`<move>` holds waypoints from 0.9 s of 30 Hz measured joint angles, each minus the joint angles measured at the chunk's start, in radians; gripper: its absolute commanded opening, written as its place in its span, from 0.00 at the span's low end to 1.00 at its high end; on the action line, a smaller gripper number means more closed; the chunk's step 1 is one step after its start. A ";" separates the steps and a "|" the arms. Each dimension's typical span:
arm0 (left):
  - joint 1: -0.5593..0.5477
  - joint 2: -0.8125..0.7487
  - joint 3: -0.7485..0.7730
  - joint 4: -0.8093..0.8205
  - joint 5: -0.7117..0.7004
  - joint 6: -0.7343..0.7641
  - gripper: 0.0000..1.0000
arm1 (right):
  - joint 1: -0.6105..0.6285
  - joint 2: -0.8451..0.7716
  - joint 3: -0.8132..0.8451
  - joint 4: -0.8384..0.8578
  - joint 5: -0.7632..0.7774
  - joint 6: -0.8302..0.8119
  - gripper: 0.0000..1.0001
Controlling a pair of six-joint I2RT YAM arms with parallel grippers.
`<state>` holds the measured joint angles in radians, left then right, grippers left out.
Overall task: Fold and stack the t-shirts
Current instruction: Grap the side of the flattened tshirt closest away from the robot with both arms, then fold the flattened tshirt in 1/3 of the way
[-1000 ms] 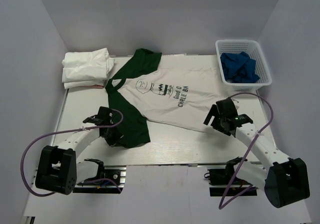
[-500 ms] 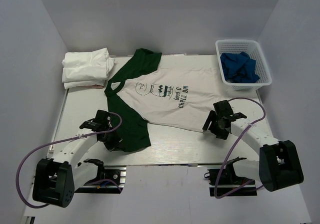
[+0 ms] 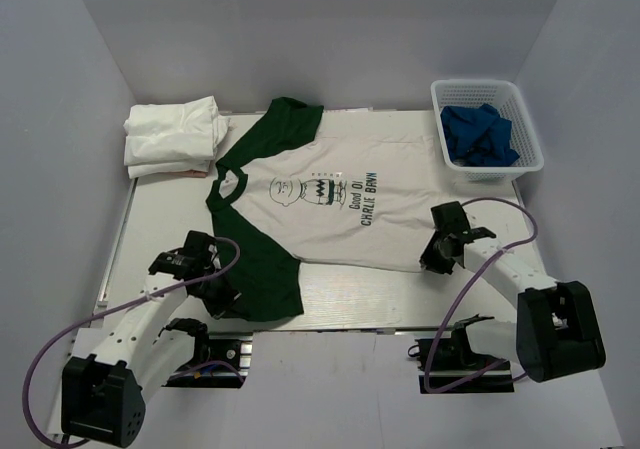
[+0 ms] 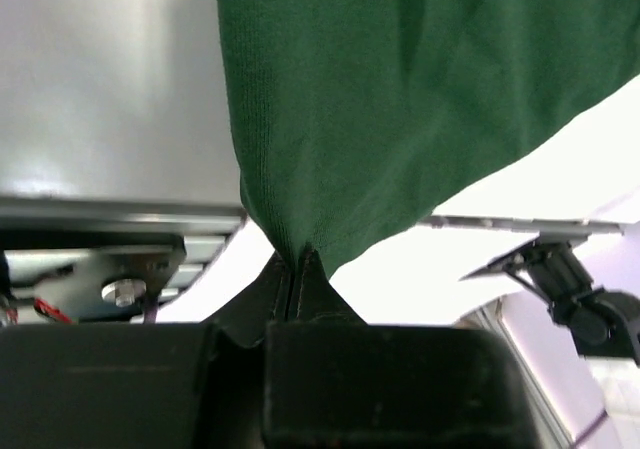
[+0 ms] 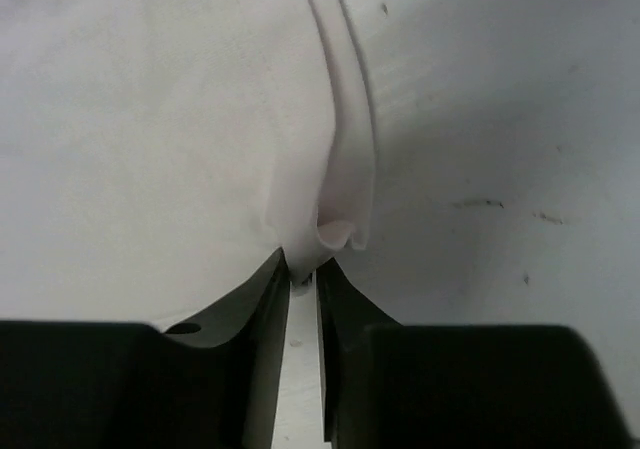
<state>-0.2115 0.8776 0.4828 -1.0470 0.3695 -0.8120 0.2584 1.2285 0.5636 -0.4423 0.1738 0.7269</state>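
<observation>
The white t-shirt [image 3: 335, 214] with dark green sleeves, collar and cartoon print lies spread on the table, collar to the left. My left gripper [image 3: 228, 295] is shut on the near green sleeve [image 4: 400, 99], the cloth pinched at its tips [image 4: 298, 261]. At the shirt's near right corner, my right gripper [image 3: 433, 259] pinches the white hem [image 5: 345, 184] between nearly closed fingertips [image 5: 302, 269]. A stack of plain white folded t-shirts [image 3: 172, 135] rests at the back left corner.
A white plastic basket [image 3: 475, 86] holding blue cloth [image 3: 478, 134] stands at the back right. The table's near edge and the arm mounts lie just to the near side of both grippers. White walls enclose the table on the left, back and right.
My right gripper has closed from wide open onto the hem corner. Both arms drew back toward the near edge, and the shirt slid nearer and lies flatter.
</observation>
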 measured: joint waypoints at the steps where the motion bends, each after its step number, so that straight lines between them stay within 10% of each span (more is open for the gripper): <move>1: 0.000 -0.003 0.000 -0.016 0.011 0.000 0.00 | -0.001 -0.009 -0.005 -0.012 0.000 0.004 0.19; 16: 0.000 -0.131 0.097 -0.266 0.169 0.008 0.00 | -0.002 -0.194 0.003 -0.357 -0.091 -0.003 0.07; 27: 0.000 0.242 0.436 0.050 0.161 0.028 0.00 | -0.001 -0.080 0.116 -0.348 -0.137 -0.067 0.07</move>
<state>-0.2115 1.1194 0.9184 -0.9974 0.5308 -0.7841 0.2577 1.1484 0.6792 -0.7898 0.0364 0.6601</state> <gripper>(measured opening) 0.026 0.074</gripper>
